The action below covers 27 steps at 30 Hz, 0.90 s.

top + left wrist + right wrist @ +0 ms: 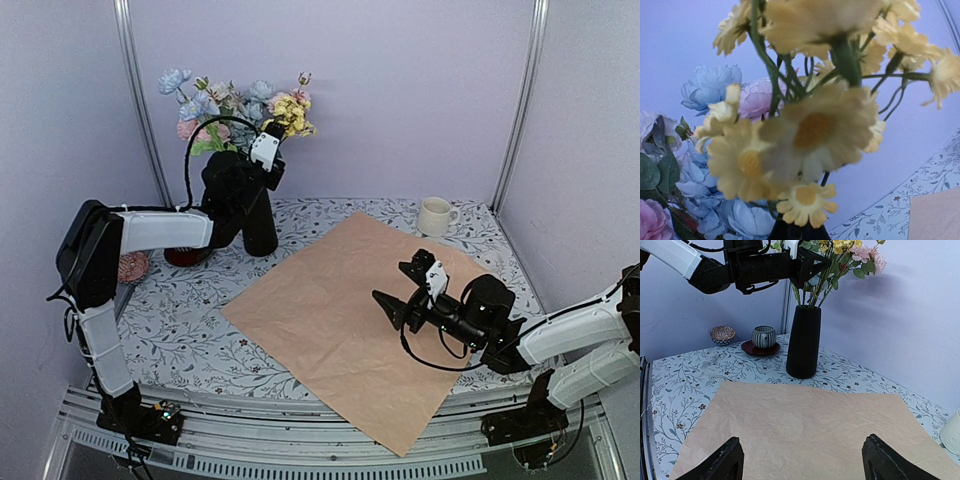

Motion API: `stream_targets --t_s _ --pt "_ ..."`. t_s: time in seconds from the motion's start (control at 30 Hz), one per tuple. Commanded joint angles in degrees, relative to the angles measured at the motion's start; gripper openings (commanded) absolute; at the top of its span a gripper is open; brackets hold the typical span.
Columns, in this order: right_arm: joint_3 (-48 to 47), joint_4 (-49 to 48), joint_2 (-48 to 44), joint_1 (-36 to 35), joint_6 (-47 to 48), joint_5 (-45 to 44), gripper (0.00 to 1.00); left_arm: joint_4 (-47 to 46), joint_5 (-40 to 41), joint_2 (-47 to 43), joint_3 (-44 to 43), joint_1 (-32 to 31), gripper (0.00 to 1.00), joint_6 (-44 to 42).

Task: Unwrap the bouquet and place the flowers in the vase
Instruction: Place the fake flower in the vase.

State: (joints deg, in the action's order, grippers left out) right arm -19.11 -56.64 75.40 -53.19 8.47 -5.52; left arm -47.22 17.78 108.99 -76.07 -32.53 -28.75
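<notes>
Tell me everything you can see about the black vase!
The vase is tall, slim and matte black, a bit narrower at the top. It stands upright on the flowery table, just beyond the tan paper, not touching it. Green stems of the flowers stick out of its mouth. The left gripper is up among the flowers, off the vase.

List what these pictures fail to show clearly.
- Left gripper: right wrist view, its fingers sit among the stems of the flowers; whether one is held cannot be told.
- Vase: top view, the left arm covers its upper part.
- Yellow blooms: left wrist view, blurred, too near the lens.
- Mug: right wrist view, cut by the right edge.
</notes>
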Motion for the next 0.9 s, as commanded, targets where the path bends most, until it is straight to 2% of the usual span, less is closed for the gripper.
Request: stream_targets --t_s 0.0,0.33,0.87 --pt "-0.49 -1.03 0.37 0.13 0.21 0.42 0.84 4.62 -0.28 -0.59 1.45 1.24 0.0 6.95" --pt "-0.81 -0.72 0.63 0.13 0.06 1.01 0.84 6.47 6.78 0.08 3.47 2.09 0.0 12.01" --pt "-0.86 -0.4 0.37 0.16 -0.09 1.29 0.84 15.56 8.91 0.83 2.33 3.1 0.0 19.57"
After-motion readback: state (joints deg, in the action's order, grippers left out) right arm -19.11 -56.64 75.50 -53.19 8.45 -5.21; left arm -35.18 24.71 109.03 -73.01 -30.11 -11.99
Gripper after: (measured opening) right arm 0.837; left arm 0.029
